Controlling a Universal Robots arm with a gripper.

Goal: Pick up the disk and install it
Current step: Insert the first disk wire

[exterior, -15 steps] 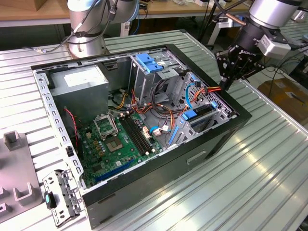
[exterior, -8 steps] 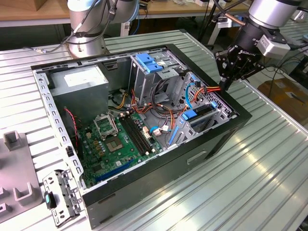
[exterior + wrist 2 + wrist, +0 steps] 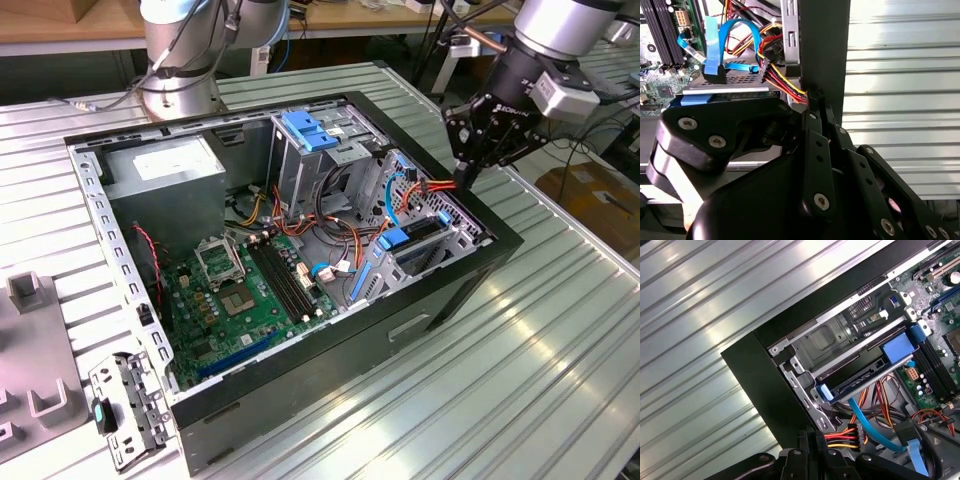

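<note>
Hovering at the case's corner, upper right of the exterior view, my claw (image 3: pixel 467 182) has its fingers closed on the wires of the red-and-yellow power plug (image 3: pixel 771 76). Just beyond, the disk (image 3: pixel 422 238) sits in its bay on blue rails, apparently seated already. Farther off lies the motherboard (image 3: pixel 245 295).

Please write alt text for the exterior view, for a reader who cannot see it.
A black gripper hangs over the exterior view's right edge of an open computer case, near the blue-railed disk sitting in its bay. The case lies on a ribbed metal table.
</note>
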